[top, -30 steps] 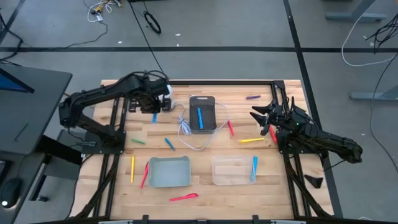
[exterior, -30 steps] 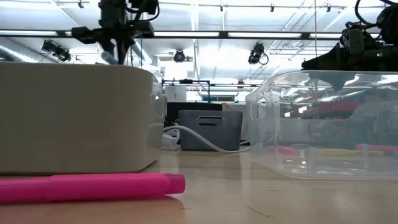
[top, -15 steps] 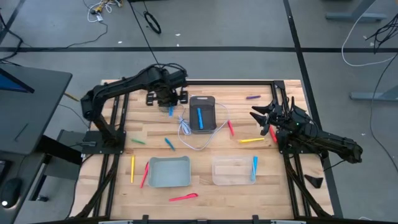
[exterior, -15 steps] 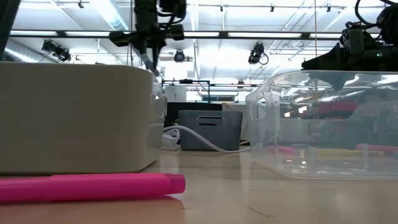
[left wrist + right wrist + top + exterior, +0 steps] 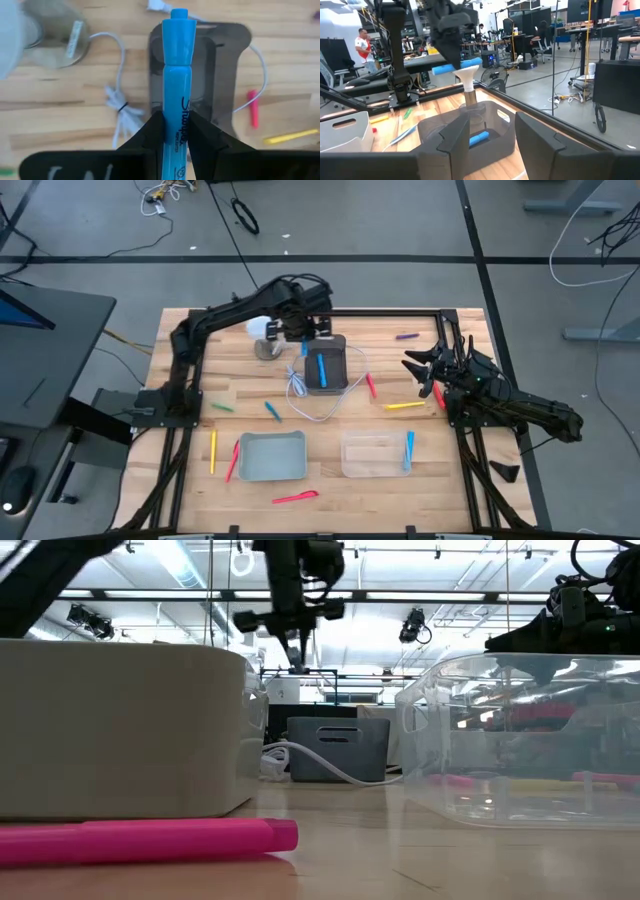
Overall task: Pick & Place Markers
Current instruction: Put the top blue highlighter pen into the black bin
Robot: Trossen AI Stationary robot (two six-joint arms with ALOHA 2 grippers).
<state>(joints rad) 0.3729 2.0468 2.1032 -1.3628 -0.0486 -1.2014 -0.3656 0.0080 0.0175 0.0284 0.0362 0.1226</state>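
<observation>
The left gripper [image 5: 172, 135] pinched a blue marker [image 5: 177, 75] above the dark bin [image 5: 325, 362]. The right gripper [image 5: 420, 370] waited, fingers apart and empty.

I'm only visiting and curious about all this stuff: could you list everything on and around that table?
Dark grey bin: one, back centre, blue marker inside.
Grey-green bin: one, front left.
Clear bin: one, front right, blue marker inside.
Loose markers: about nine; red, yellow, blue, green, pink, purple, scattered on the table.
White cable: one, coiled, beside the dark bin.
White-topped stand: one, left of the dark bin.
People: at least two, far background.
Left gripper: shut on a blue marker above the dark bin.
Right gripper: open, empty, right side.
</observation>
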